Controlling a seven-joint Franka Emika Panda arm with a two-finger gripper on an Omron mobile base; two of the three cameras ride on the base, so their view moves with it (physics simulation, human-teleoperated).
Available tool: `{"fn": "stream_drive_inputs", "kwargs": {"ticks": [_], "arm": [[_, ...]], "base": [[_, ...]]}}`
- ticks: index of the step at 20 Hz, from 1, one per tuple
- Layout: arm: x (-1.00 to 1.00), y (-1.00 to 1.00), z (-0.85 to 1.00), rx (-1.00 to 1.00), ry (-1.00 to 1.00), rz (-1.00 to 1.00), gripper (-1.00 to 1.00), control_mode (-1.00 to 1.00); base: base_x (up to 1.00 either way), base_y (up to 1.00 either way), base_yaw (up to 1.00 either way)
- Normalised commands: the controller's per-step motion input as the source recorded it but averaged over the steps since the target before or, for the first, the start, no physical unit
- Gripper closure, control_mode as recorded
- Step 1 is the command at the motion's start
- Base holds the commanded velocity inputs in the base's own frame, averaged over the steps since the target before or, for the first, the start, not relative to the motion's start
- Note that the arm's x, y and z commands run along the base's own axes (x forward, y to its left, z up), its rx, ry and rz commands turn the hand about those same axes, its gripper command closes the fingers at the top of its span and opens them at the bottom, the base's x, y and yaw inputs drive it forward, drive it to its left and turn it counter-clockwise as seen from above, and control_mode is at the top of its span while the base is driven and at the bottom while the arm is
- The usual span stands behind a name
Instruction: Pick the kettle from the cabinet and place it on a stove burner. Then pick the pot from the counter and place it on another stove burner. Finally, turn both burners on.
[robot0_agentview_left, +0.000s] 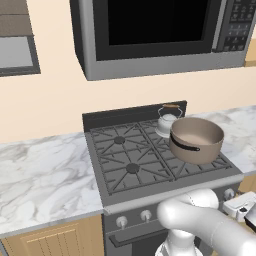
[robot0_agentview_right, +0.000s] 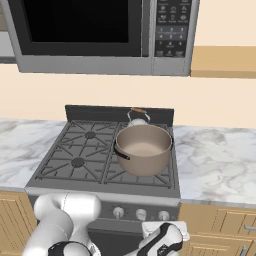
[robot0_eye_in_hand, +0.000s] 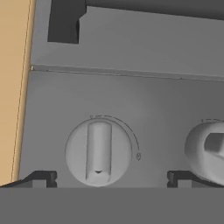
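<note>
Kettle (robot0_agentview_left: 166, 120) and pot (robot0_agentview_left: 197, 139) sit on burners, so we hold our spread gripper (robot0_eye_in_hand: 107, 177) before a knob (robot0_eye_in_hand: 98, 152).

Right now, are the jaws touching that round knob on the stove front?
Apart. In the hand view the two finger tips stand wide on either side of the knob, with bare panel between each tip and the knob's rim.

Pot (robot0_agentview_left: 196, 139) on the stove's (robot0_agentview_left: 120, 165) right front burner, kettle (robot0_agentview_left: 167, 120) just behind it
</note>
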Motion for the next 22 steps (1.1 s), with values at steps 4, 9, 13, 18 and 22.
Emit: {"fn": "stream_drive_inputs", "kwargs": {"ticks": [4, 9, 13, 18, 22], "arm": [[0.1, 0.0, 0.0, 0.0, 0.0, 0.0, -1.0, -1.0], [0.11, 0.02, 0.0, 0.0, 0.0, 0.0, -1.0, -1.0], [0.18, 0.1, 0.0, 0.0, 0.0, 0.0, 1.0, -1.0], [0.15, 0.05, 0.0, 0.0, 0.0, 0.0, 1.0, -1.0], [0.05, 0.0, 0.0, 0.0, 0.0, 0.0, 1.0, -1.0]], "base": [[0.0, 0.0, 0.0], [0.0, 0.0, 0.0], [0.0, 0.0, 0.0], [0.0, 0.0, 0.0], [0.0, 0.0, 0.0]]}}
